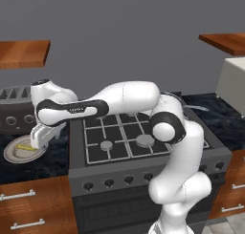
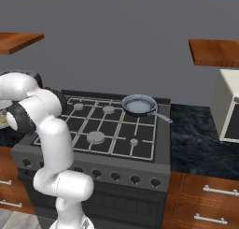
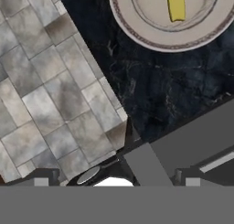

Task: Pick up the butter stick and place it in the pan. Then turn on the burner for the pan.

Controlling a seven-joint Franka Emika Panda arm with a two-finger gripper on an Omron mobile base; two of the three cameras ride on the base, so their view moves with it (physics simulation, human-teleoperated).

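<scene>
Arm: it rises at the front of the stove, folds at the elbow and reaches out level to the left, the forearm crossing the stove's left edge.
Hand: it points down over the dark marble tabletop, just above the near right rim of the cream plate.
Pincer: fingers spread as wide apart as they go, nothing between them; from the hand camera the two dark tips stand far apart at the bottom.
Butter stick: lying on the plate, a pale yellow bar, apart from the pincer.
Pan: on the back right burner, handle pointing right and toward the front, well apart from the hand.
Edges: the plate sits near the tabletop's front edge; the tiled floor lies below that edge in the hand view.
Room: a toaster stands behind the plate; wooden shelves hang well above the arm.
</scene>
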